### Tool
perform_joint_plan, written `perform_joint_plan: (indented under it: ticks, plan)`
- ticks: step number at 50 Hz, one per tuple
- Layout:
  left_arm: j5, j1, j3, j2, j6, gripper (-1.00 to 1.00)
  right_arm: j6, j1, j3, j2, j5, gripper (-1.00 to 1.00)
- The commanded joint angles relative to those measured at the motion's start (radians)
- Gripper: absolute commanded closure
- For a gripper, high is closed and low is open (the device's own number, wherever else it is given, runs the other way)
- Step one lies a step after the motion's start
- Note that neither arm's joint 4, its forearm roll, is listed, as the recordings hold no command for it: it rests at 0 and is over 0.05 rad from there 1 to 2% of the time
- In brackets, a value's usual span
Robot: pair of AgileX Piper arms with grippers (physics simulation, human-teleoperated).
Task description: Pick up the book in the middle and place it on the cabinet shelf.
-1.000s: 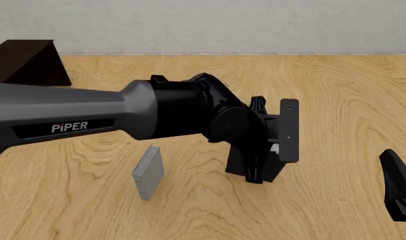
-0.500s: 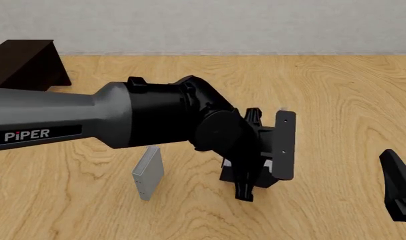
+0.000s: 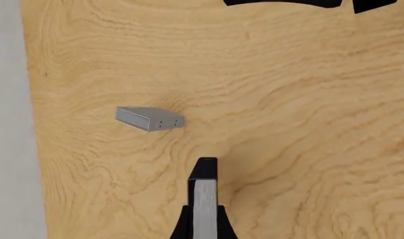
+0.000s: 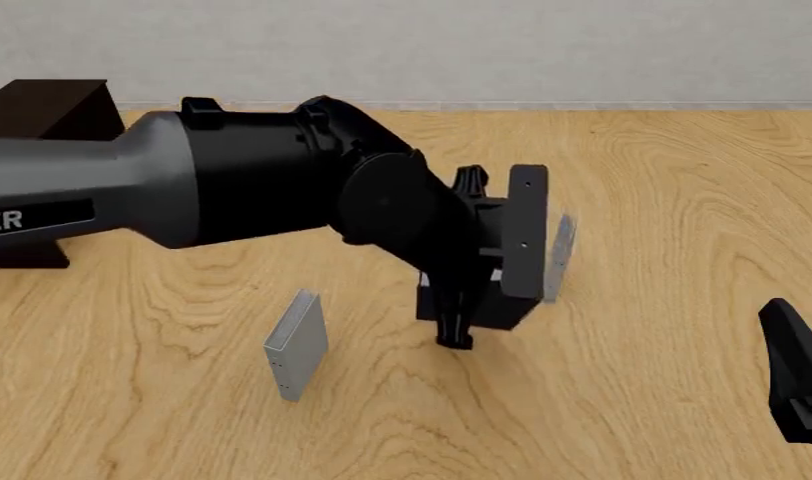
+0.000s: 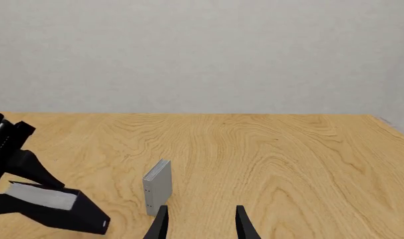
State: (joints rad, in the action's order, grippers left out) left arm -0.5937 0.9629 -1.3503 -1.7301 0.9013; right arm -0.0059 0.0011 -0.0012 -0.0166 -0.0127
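Observation:
The black book (image 4: pixel 526 230) with white page edges is clamped in my left gripper (image 4: pixel 476 292), held tilted just above the table near its middle. The left wrist view shows the book (image 3: pixel 204 199) edge-on between the shut fingers (image 3: pixel 182 226). From the right wrist view the book (image 5: pixel 52 205) and my left gripper (image 5: pixel 8 149) appear at the side. The dark cabinet shelf (image 4: pixel 46 112) stands at the far left, well away from the book. My right gripper (image 4: pixel 800 385) rests low at the near right, open and empty (image 5: pixel 202 224).
A light-grey book (image 4: pixel 297 345) stands upright on the table in front of the left arm. A thin grey book (image 4: pixel 560 255) stands just behind the held book, also seen as a grey book (image 3: pixel 151 118) (image 5: pixel 157 191). A pale wall borders the table's far edge.
My left gripper dipped, then rose and drew back to the left with the black book in it, uncovering the thin grey book behind. The right arm has not moved.

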Motion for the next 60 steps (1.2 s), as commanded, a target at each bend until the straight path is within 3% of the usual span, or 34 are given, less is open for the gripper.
perform_joint_plan:
  ticks: [1, 10, 25, 35, 46, 54, 60]
  plan:
    - [0.004, -0.026, 0.018, 0.072, 0.021, 1.0, 0.0, 0.0, 0.0, 0.0, 0.0, -1.0]
    - [0.003, -0.033, 0.064, 0.139, 0.03, 1.0, 0.0, 0.0, 0.0, 0.0, 0.0, -1.0]
    - [0.081, -0.121, 0.052, 0.183, 0.085, 1.0, 0.0, 0.0, 0.0, 0.0, 0.0, -1.0]
    - [0.131, -0.149, 0.04, 0.243, 0.067, 1.0, 0.0, 0.0, 0.0, 0.0, 0.0, -1.0]
    - [0.17, -0.188, 0.091, 0.31, 0.059, 1.0, 0.0, 0.0, 0.0, 0.0, 0.0, -1.0]
    - [0.195, -0.238, 0.092, 0.348, 0.065, 1.0, 0.0, 0.0, 0.0, 0.0, 0.0, -1.0]
    - [0.217, -0.291, 0.086, 0.356, 0.029, 1.0, 0.0, 0.0, 0.0, 0.0, 0.0, -1.0]
